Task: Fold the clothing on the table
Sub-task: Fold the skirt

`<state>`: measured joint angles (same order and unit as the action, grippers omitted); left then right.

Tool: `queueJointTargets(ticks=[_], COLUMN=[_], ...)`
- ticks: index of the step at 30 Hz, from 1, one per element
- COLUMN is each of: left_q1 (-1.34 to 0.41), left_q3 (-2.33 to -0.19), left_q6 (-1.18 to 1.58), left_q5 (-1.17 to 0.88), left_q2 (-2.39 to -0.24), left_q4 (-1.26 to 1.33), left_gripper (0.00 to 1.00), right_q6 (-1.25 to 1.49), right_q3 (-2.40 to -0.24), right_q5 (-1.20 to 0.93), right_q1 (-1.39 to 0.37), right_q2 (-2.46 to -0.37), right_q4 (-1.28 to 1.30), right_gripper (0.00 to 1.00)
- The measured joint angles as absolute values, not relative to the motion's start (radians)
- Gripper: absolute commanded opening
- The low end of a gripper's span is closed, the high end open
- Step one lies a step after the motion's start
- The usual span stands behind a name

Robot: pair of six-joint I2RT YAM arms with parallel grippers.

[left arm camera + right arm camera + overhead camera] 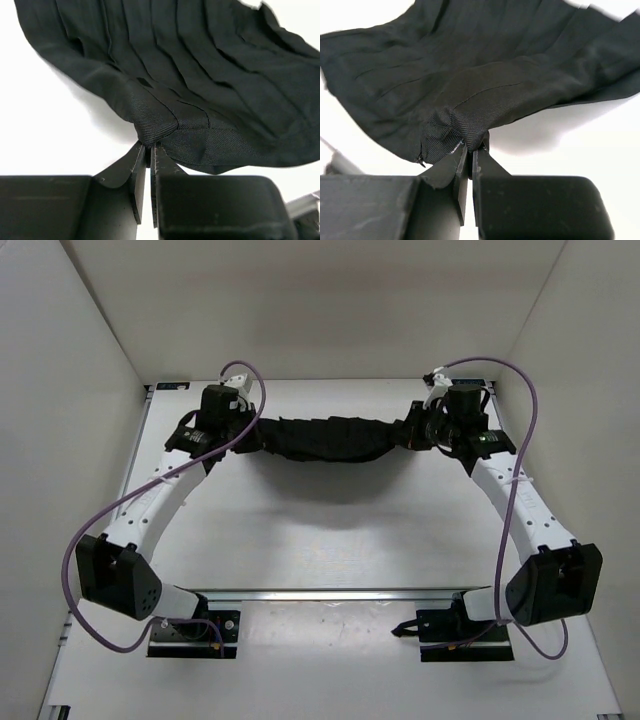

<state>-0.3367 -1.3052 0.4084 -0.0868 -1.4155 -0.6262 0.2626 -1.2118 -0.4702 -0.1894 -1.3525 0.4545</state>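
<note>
The clothing [325, 440], a black pleated garment, hangs stretched in the air between my two grippers above the far half of the white table [330, 540], casting a shadow below. My left gripper [243, 430] is shut on its left end. In the left wrist view the gripper [149, 146] pinches a bunched corner of the clothing [200, 90]. My right gripper [412, 430] is shut on the right end. The right wrist view shows that gripper [471, 146] clamping a gathered fold of the clothing [470, 85].
White walls [70, 390] enclose the table on three sides. A metal rail [330, 595] runs across near the arm bases [195, 632]. Purple cables [90, 540] loop beside each arm.
</note>
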Motion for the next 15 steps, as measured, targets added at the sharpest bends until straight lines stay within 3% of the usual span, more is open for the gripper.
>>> queueJointTargets(ticks=[6,15], left_q1=[-0.364,-0.490], left_q3=[-1.297,-0.916], left_q6=[0.379,0.440], left_q5=[-0.041,-0.019], left_q2=[-1.383,-1.065], left_q4=[-0.565,-0.690], left_gripper=[0.00,0.00], right_q6=[0.219,0.303], right_q3=[-1.221,-0.817], right_q5=[-0.364,-0.298], right_q1=[-0.166,-0.312], right_q2=[-1.296,-0.908], right_q4=[0.424,0.564], right_gripper=[0.00,0.00])
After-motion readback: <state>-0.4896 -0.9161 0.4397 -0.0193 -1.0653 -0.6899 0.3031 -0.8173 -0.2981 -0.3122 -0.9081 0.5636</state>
